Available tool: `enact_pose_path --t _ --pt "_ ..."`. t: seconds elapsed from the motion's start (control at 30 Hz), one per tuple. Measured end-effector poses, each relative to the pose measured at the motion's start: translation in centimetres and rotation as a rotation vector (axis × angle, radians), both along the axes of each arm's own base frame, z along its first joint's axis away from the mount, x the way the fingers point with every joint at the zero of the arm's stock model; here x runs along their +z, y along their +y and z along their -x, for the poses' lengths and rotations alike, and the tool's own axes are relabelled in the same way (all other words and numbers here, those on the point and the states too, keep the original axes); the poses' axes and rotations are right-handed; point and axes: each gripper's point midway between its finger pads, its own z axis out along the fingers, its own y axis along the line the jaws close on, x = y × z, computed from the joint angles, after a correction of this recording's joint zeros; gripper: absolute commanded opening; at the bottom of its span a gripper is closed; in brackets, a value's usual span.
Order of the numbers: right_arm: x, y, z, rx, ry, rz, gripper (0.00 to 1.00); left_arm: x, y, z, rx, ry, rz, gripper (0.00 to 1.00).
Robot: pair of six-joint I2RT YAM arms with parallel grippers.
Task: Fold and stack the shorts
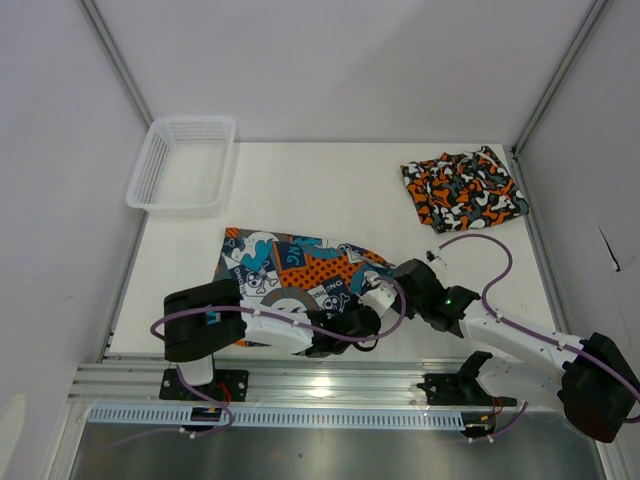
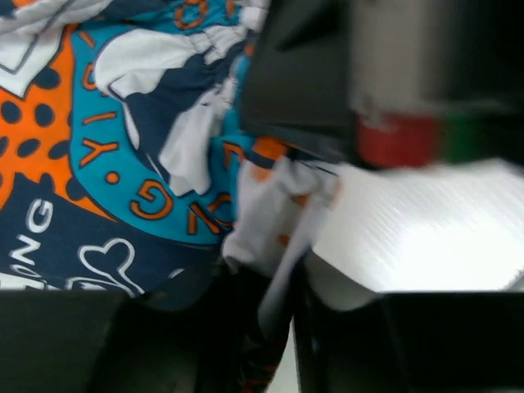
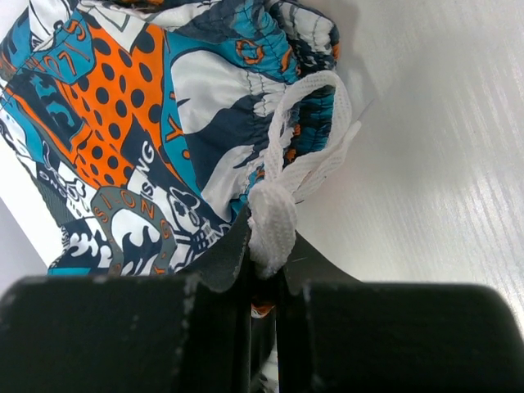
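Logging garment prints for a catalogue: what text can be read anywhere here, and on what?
"ONG": grey arc on the cartoon-print shorts, right wrist view.
"NG": white on navy, same shorts, left wrist view.
Other lettering on them is partial or blurred; none elsewhere.

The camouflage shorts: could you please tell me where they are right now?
In the top view, the camouflage shorts lie in the far right corner of the table, well apart from the cartoon-print shorts near the front.

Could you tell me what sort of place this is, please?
Most likely a robot test cell in a lab: plain white walls on metal framing, two arms bolted to an aluminium rail, and a white table bearing cartoon-print shorts.
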Motion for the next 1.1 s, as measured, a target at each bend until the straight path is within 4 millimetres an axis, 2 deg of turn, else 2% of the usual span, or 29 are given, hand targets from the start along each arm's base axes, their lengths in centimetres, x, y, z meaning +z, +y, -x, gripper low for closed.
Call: enact_pose_path --t 0.03,0.07,0.1,0.13,0.2,0.23,0.3,0.33,0.53,0.77,1.1 --pt "0.0 0.0 0.0 0.0 0.001 -0.001 0.07 -0.1 0.1 -0.4 0.014 0.004 0.002 0.15" --pt "0.0 0.0 0.0 -0.001 0.003 -0.005 0.13 -0.1 0.3 -0.6 0.021 0.005 0.002 0.05" --pt "0.1 0.0 -0.1 -0.001 0.004 -0.01 0.21 0.0 0.3 -0.9 0.032 0.007 0.008 0.0" --pt "0.1 0.1 -0.2 -0.004 0.004 -0.019 0.33 0.0 0.4 -1.2 0.043 0.009 0.014 0.0" --pt "0.2 0.1 -0.4 -0.011 0.007 -0.042 0.5 0.0 0.6 -1.6 0.054 0.011 0.016 0.0" --pt "0.1 0.1 -0.4 -0.015 0.008 -0.055 0.65 0.0 0.7 -1.8 0.06 0.013 0.017 0.0" --pt "-0.2 -0.2 -0.3 -0.019 0.014 -0.087 0.71 0.0 0.8 -2.0 0.066 0.018 0.027 0.0" --pt "-0.5 -0.5 -0.1 -0.022 0.019 -0.096 0.77 0.1 0.9 -2.1 0.069 0.022 0.033 0.0" --pt "-1.6 -0.9 0.5 -0.034 0.045 -0.167 0.83 0.7 1.3 -2.1 0.065 0.044 0.072 0.0" --pt "-2.1 0.2 0.3 -0.039 0.03 -0.3 0.82 2.1 1.0 -1.6 0.053 0.066 0.126 0.0" --pt "-2.5 0.2 -0.2 -0.123 -0.017 -0.451 0.8 2.0 0.9 -1.1 0.049 0.093 0.153 0.0"
